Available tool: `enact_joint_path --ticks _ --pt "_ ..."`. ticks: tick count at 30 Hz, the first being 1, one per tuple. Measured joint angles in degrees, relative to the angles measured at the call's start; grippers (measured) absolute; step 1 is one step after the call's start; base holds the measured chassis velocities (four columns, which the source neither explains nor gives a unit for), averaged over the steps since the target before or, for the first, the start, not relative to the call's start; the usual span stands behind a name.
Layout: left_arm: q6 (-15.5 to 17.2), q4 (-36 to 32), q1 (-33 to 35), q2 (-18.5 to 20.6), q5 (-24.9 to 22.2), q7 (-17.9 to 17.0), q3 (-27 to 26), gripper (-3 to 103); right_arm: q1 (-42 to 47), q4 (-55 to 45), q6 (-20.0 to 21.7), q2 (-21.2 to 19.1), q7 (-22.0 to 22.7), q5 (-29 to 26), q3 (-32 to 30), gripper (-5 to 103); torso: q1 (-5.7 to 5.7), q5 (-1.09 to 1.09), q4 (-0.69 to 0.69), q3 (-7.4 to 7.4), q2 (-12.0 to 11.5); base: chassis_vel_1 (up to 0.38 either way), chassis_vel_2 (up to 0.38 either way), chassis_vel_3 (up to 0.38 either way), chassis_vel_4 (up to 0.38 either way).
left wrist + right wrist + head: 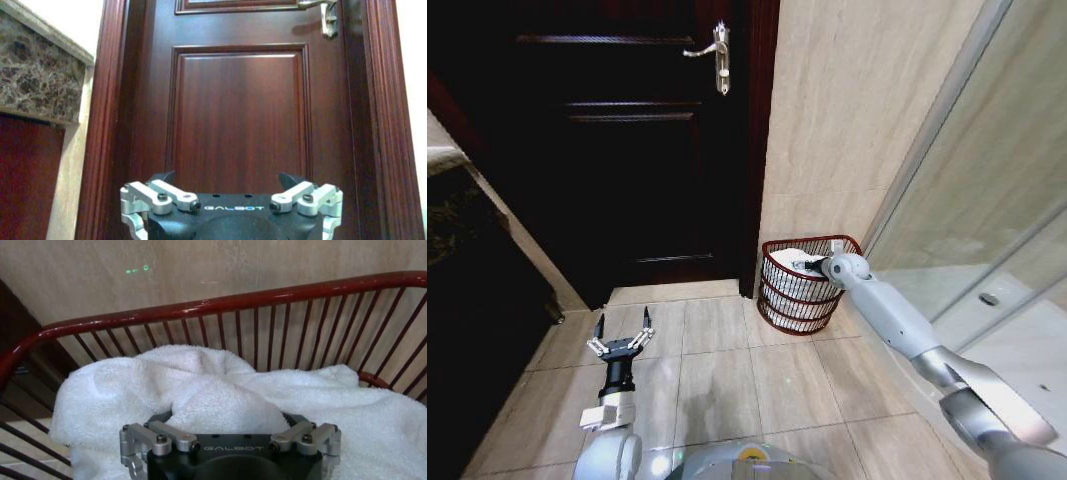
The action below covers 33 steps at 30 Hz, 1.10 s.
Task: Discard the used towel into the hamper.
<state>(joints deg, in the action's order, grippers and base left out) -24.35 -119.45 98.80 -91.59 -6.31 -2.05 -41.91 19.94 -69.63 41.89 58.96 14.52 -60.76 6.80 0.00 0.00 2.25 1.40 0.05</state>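
Note:
The hamper (793, 308), a round dark red wire basket, stands on the floor in the corner beside the door. A white towel (789, 260) lies inside it and stays below the rim. My right gripper (811, 266) reaches over the rim, down into the hamper. In the right wrist view the towel (200, 385) is heaped inside the hamper's bars (220, 302) and lies between the spread fingers of the right gripper (227, 416). My left gripper (622, 326) hovers open and empty over the floor tiles, pointing at the door.
A dark wooden door (627, 150) with a metal handle (717, 55) faces me, also seen close in the left wrist view as the door (240, 110). A marble-topped cabinet (467, 260) stands at the left. A glass shower partition (997, 200) runs along the right.

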Motion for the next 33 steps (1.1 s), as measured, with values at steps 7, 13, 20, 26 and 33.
enact_joint_path --ticks 7,13,20,26,33 --pt "0.05 -0.29 -0.11 0.51 -0.18 0.03 0.07 100 0.46 0.29 0.0 0.62 0.58 -0.35 -0.59 100 0.0 -0.01 -0.01 0.0 0.0 0.0 0.0 0.0 0.0" --pt "0.33 -1.16 -0.1 0.94 -0.85 0.09 -0.35 100 0.52 0.41 -0.01 1.21 1.72 0.23 -0.73 100 0.0 0.0 0.0 0.01 0.0 0.0 0.0 0.0 0.0" --pt "0.36 -1.38 -0.01 1.13 -1.32 0.17 -0.38 100 1.55 -5.27 -1.55 -0.86 6.5 0.06 -2.12 100 0.0 0.01 -0.01 0.02 0.0 0.0 0.0 0.0 0.0" --pt "0.57 -1.77 -0.2 1.27 -1.5 0.75 0.06 100 4.71 -13.57 -5.65 -4.0 10.19 2.28 -4.4 100 0.0 0.0 -0.01 0.02 -0.01 0.0 0.0 0.0 0.0" --pt "1.46 -2.76 -0.39 1.95 -1.7 0.9 1.17 100 10.4 -25.05 -10.73 -9.17 12.19 1.48 -10.96 100 0.0 0.0 0.0 0.01 0.0 0.0 0.0 0.0 0.0"
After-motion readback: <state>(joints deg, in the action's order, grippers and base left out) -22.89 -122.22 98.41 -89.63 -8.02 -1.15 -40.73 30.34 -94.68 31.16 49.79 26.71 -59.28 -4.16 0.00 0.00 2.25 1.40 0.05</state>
